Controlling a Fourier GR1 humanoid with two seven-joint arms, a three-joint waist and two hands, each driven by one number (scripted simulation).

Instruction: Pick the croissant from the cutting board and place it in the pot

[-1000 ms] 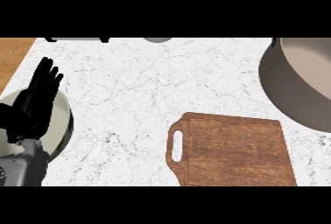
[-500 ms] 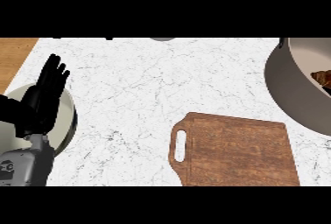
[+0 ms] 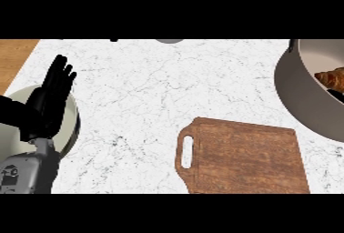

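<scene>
The croissant [image 3: 332, 78], golden brown, lies inside the grey pot [image 3: 299, 95] at the right edge of the head view. A dark shape just below the croissant inside the pot may be part of my right hand; I cannot tell. The wooden cutting board [image 3: 245, 157] with its handle slot on the left sits bare at the lower middle. My left hand [image 3: 48, 98] is at the left, open with fingers straight and pointing up, holding nothing.
A pale round plate [image 3: 67, 132] lies under and behind my left hand and forearm. A wooden strip [image 3: 13, 57] borders the white marbled counter at the upper left. A small grey round object [image 3: 169, 41] peeks in at the top edge.
The view has shifted only slightly, and the croissant has come into the pot. My left hand stays open at the left.
</scene>
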